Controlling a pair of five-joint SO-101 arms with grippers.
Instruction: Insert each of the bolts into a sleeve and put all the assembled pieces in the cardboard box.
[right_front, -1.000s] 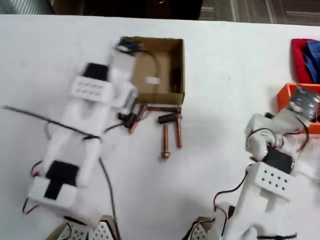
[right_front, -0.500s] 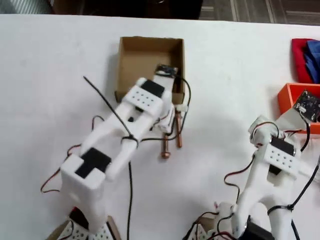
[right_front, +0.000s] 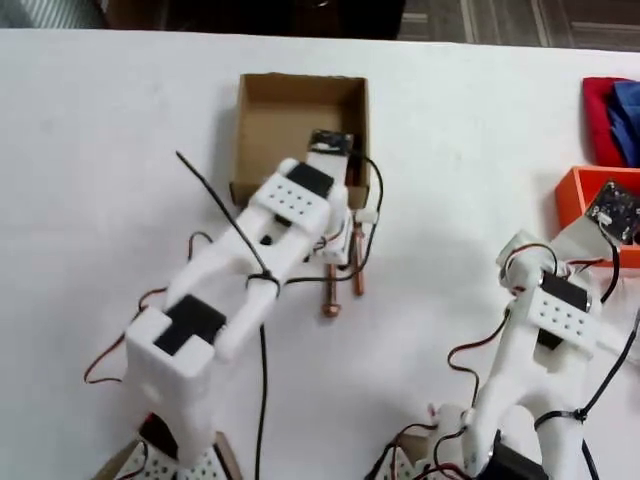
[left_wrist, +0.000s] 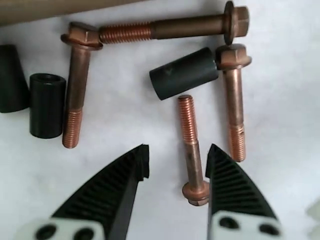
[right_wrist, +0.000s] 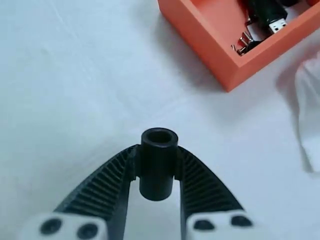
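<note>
Centring the copper-coloured threaded bolt (left_wrist: 190, 145) between the wide-spread fingers (left_wrist: 120, 187) of the left gripper (left_wrist: 177, 167) matters (a neighbouring bolt (left_wrist: 234, 107) lies close); the right gripper (right_wrist: 157, 167) clamps a black cylindrical sleeve (right_wrist: 159, 155).

Coppery metal bolts (left_wrist: 231, 100), matt black sleeves (left_wrist: 184, 73), plain cardboard box (right_front: 285, 125).

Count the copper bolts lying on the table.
4. First bolt along the cardboard box wall; second bolt beside a black sleeve; third bolt beside a second sleeve; fourth bolt between fingers of the left claw. More may be hidden.
</note>
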